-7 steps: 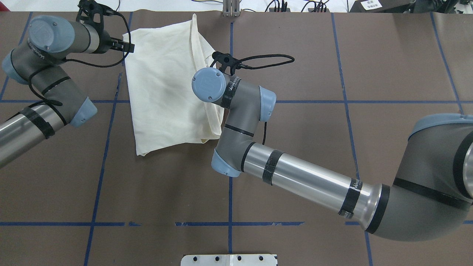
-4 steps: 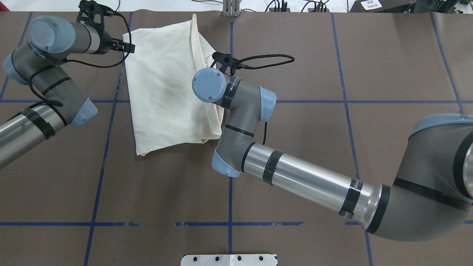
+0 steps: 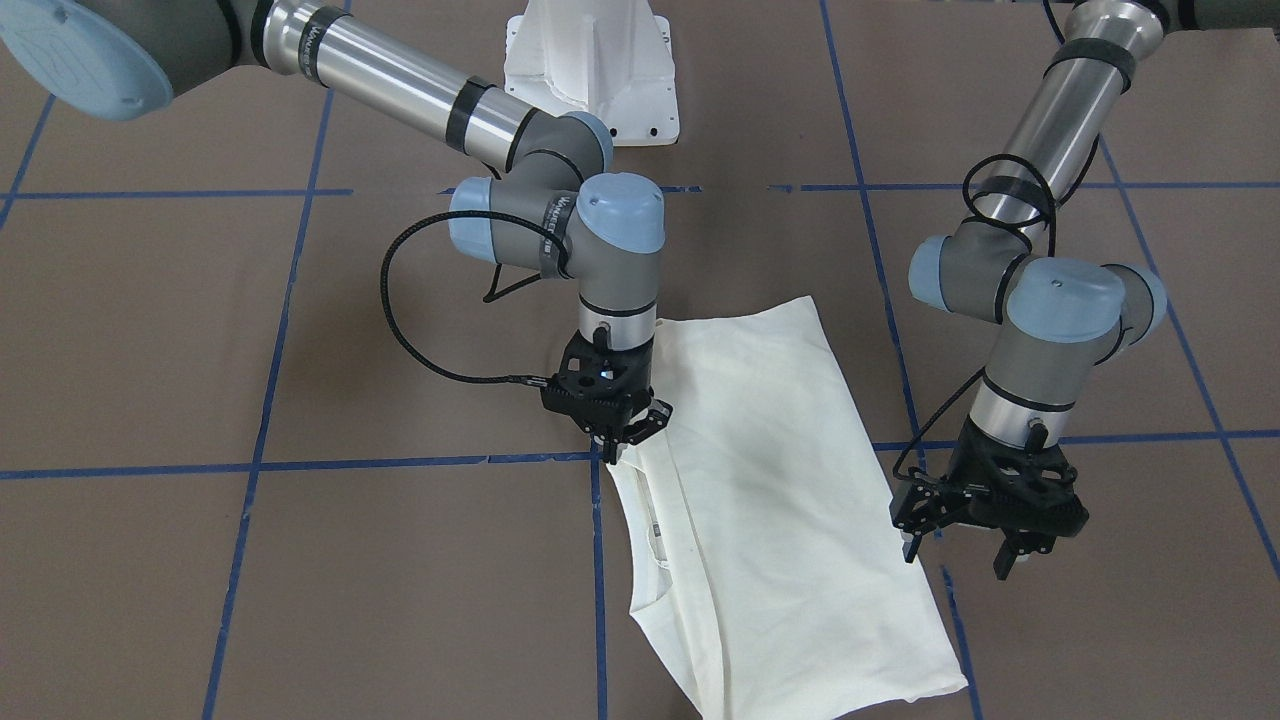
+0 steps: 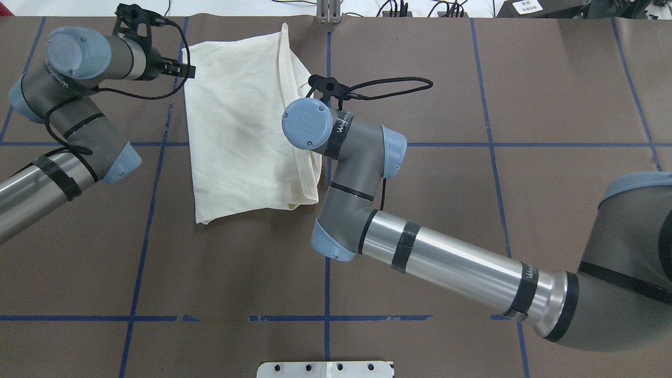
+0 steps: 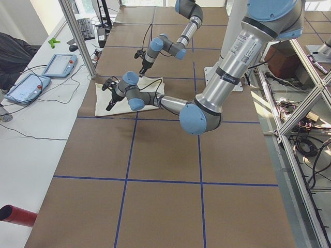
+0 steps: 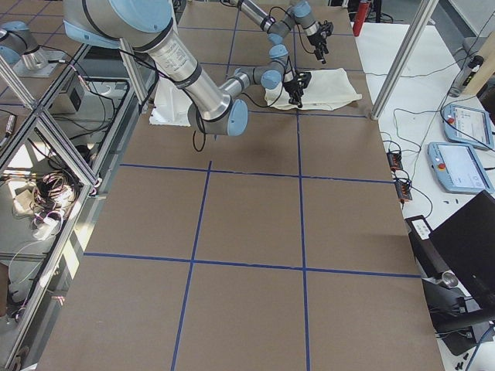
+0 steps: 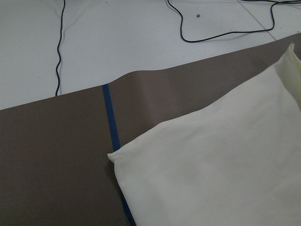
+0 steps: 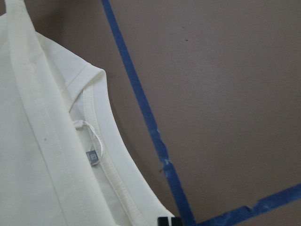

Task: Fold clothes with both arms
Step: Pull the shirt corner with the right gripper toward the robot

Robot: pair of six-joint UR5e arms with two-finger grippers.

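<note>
The shirt lies folded, plain side up, on the desk. My right tool looks pinched onto its collar edge. The left tool hangs spread wide, empty, beside the opposite edge. I'd drag the shirt with the right, then let go.

**Materials and finish**

T-shirt: cream cloth, matt, soft, lightly creased; stitched neckband, small woven label. Bench: brown paper-like cover, matt, faintly grainy; blue tape lines, matt, chipped at edges. Right arm, left arm: polished silver metal tubes, glossy; grey joints matt; light-blue caps smooth plastic, slight sheen. Right claw, left claw: black plastic, matt. Cable: black, braided look. Pedestal: white, smooth, slight gloss.
</note>
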